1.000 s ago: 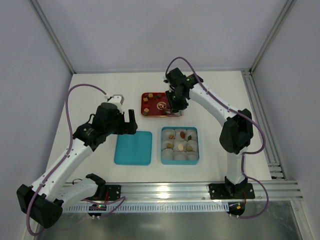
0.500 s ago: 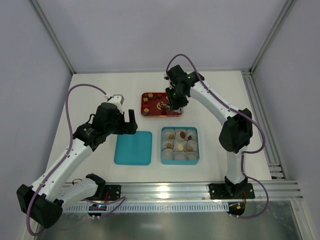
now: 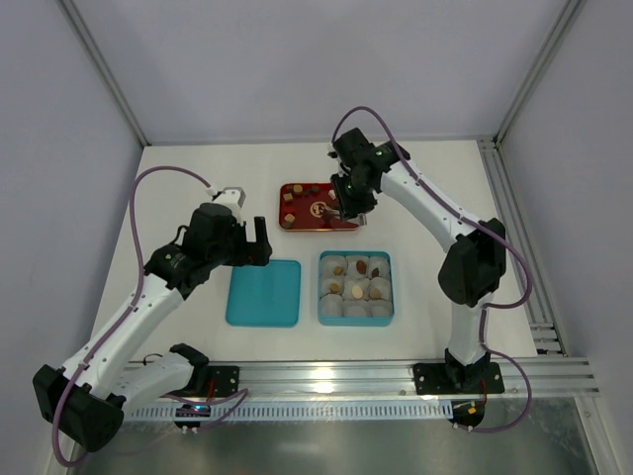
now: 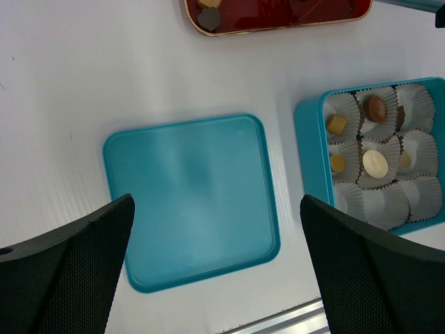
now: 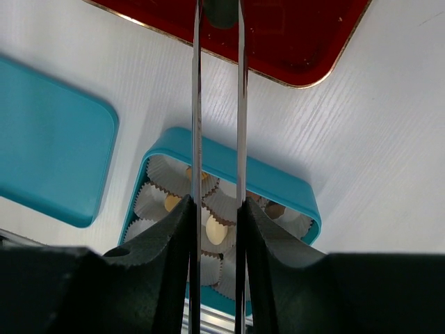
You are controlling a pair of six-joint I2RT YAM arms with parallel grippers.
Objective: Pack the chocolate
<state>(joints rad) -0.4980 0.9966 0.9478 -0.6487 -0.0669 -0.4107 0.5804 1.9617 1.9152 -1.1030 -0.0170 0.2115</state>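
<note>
The right gripper [image 3: 347,205], narrowed, pinches a dark chocolate [image 5: 221,10] between its fingertips at the top edge of the wrist frame, over the red tray [image 5: 306,49]. The left gripper [image 4: 217,202] gapes wide, holding nothing, above the teal lid [image 4: 188,167]. More chocolate sits in the box [image 3: 321,287], lower centre.

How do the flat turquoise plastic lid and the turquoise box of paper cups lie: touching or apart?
Apart. The left wrist view shows bare white table between the turquoise lid and the turquoise box.
</note>
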